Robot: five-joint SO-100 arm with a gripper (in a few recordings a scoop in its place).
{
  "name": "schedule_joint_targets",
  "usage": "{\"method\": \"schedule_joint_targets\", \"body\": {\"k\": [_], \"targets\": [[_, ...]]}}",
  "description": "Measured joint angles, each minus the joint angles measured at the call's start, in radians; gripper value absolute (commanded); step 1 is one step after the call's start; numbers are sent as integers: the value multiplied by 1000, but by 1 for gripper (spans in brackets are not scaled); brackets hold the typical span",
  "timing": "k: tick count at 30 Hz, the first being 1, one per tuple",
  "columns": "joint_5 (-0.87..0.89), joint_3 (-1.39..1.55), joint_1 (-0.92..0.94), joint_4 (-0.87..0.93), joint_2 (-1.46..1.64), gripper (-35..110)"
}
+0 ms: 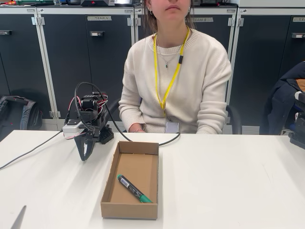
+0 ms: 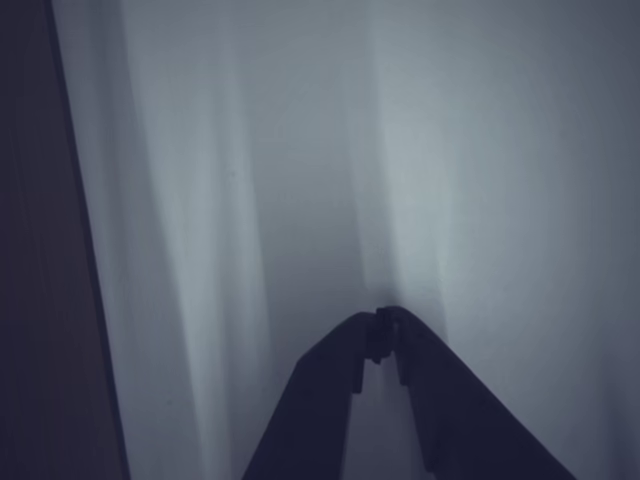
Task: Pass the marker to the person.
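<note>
Marker (image 1: 135, 188): lying flat on the floor of the cardboard box, set on a diagonal; one green end toward the far left, the other green end toward the near right corner; dark barrel with a white label between them; touched by nothing.
Cardboard box (image 1: 129, 211): open, shallow, brown; standing on the white tabletop near the front edge, just right of the arm in the fixed view.
Jaws (image 1: 85, 153): closed, tips together and pointing down at the tabletop, holding nothing; in the wrist view (image 2: 382, 338) two dark fingers meeting at the tips over the pale surface, only a thin slit between them.
Arm (image 1: 89, 119): black, folded low on the left part of the tabletop in the fixed view, well apart from the marker, outside the box.
Cable (image 1: 143, 141): black, running from the arm along the tabletop behind the box.
Person (image 1: 176, 81): seated behind the tabletop, facing it, in a cream sweater with a yellow lanyard and a badge; hands below the table edge, not possible to see.
Tabletop (image 1: 228, 181): white, bare on the right side.
Cabinets (image 1: 86, 62): dark doors behind the person.
</note>
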Motion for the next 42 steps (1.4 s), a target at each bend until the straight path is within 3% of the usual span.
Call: {"method": "schedule_joint_targets", "body": {"k": [42], "targets": [[-3, 2, 14, 17, 0, -5]]}}
